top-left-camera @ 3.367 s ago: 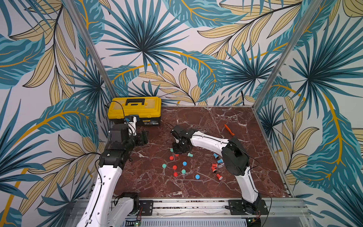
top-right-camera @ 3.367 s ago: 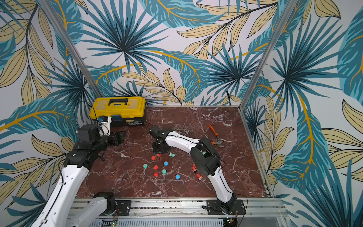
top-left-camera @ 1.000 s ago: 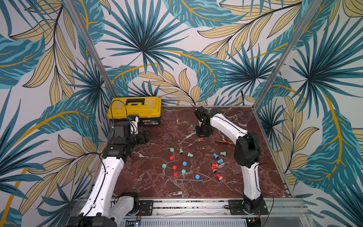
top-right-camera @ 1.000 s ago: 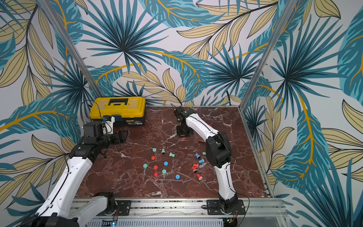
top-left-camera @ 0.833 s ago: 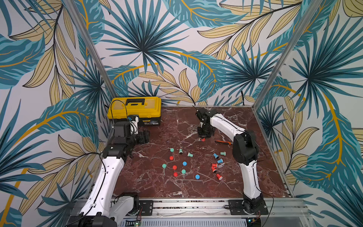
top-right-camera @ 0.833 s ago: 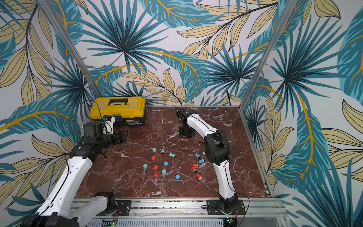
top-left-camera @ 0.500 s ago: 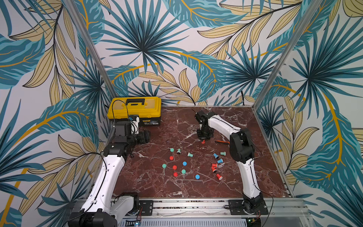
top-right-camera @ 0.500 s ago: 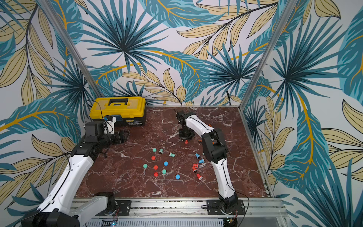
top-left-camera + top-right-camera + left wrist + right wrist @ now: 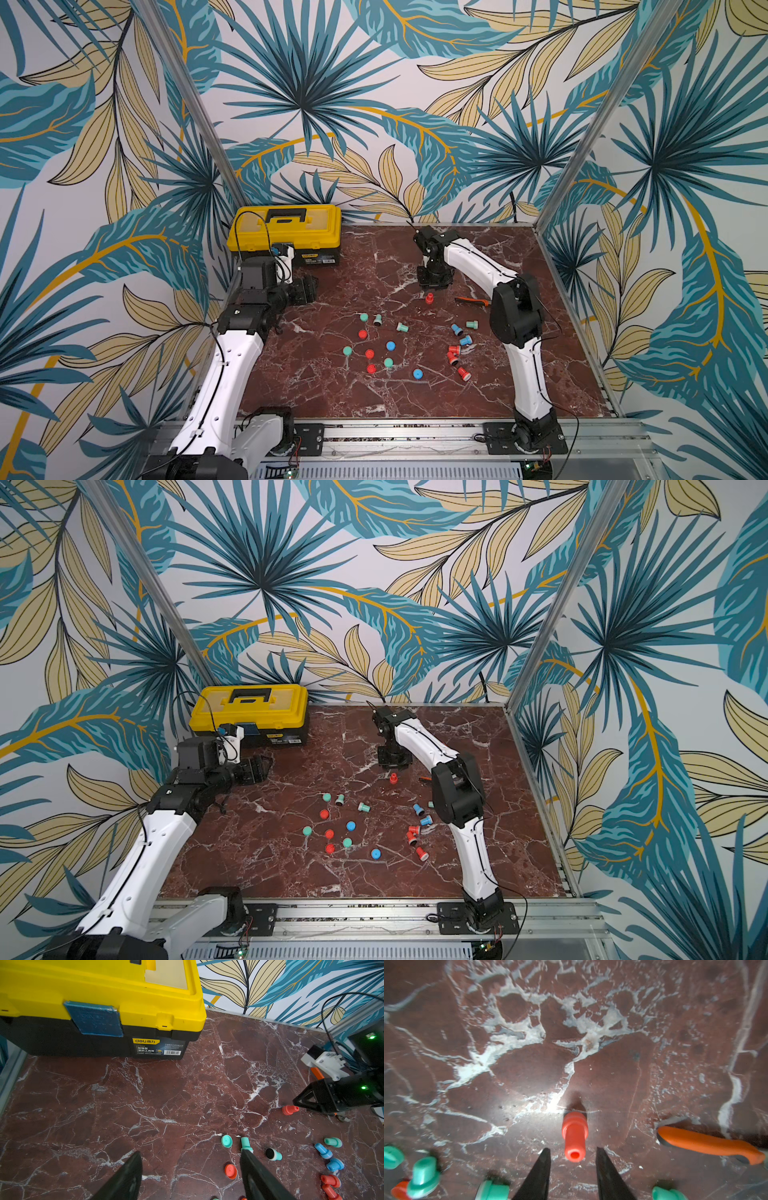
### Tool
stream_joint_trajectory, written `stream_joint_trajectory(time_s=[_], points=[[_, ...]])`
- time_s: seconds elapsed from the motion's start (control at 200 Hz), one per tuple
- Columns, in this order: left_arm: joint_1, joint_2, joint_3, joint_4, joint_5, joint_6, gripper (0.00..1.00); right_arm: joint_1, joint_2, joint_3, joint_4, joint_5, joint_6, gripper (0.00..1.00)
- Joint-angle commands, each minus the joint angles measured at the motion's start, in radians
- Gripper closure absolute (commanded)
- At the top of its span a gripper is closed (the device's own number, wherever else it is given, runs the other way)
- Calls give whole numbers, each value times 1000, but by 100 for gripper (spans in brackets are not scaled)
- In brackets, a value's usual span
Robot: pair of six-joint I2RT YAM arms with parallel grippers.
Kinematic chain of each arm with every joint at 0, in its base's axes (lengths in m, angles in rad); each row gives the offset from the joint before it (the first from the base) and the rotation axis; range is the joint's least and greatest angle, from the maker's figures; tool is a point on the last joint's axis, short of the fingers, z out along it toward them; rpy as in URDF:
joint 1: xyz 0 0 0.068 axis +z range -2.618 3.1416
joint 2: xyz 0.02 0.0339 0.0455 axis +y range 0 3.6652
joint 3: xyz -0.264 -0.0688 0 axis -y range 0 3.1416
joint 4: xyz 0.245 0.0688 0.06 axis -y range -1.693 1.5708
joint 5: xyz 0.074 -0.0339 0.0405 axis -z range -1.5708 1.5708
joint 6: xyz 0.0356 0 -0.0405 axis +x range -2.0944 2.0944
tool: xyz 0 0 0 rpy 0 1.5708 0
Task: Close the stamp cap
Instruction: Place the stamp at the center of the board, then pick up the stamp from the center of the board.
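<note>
A yellow toolbox [image 9: 286, 228] sits at the back left of a red marble table [image 9: 332, 399]. Just in front of it hovers the left gripper [image 9: 191, 1153], its jaws spread wide and empty. Small red, green and blue stamps and caps [image 9: 390, 345] lie scattered across the middle. Behind them a red stamp [image 9: 429, 298] stands upright on the table, alone. The right gripper [image 9: 572, 1150] points down just beyond it, jaws parted, touching nothing. To the right lies an orange-handled tool [image 9: 708, 1145].
</note>
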Motion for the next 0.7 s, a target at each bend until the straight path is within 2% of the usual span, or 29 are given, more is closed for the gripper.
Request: stream_joint_trajectory(time_s=[0.0,0.411,0.696], points=[[11,-24,-13,23,24,4,24,19,-127,-62,-33,15,2,62],[9,-70,-45,22,116,-12,24,100,-482,-542,26,58,80,65],[9,-162,-107,21,137,-49,24,176,-626,-805,86,37,144,66]])
